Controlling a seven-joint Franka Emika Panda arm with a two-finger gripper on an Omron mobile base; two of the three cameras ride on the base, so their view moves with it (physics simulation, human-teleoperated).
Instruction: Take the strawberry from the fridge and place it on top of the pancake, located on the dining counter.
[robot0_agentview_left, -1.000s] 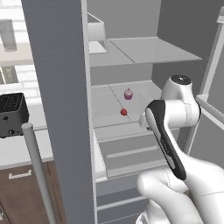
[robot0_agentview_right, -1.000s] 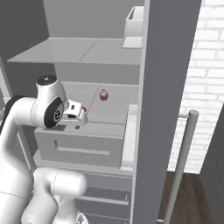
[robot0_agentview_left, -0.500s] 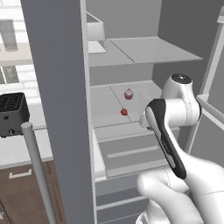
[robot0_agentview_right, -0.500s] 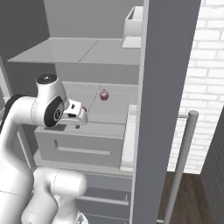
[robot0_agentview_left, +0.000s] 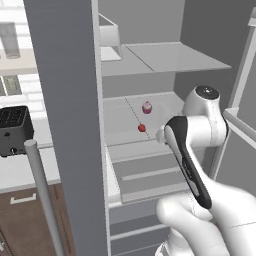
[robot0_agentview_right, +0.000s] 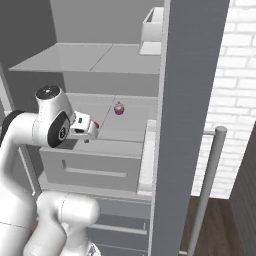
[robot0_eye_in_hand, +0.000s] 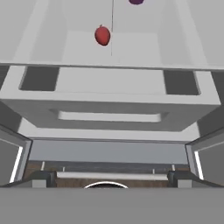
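While jaws sit spread wide, holding nothing, I see two-finger gripper (robot0_agentview_right: 90, 131) at shelf front, white arm bent, hand aimed inward. Tiny red strawberry (robot0_eye_in_hand: 102, 35) lies on pale grey shelf (robot0_agentview_left: 120, 120) of matte grey fridge (robot0_agentview_left: 70, 125), apart from gripper.

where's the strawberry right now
The strawberry lies on the fridge's middle shelf, nearer the front edge than the pinkish-purple round item behind it. In the hand view it sits upper left of centre, above the drawer front.
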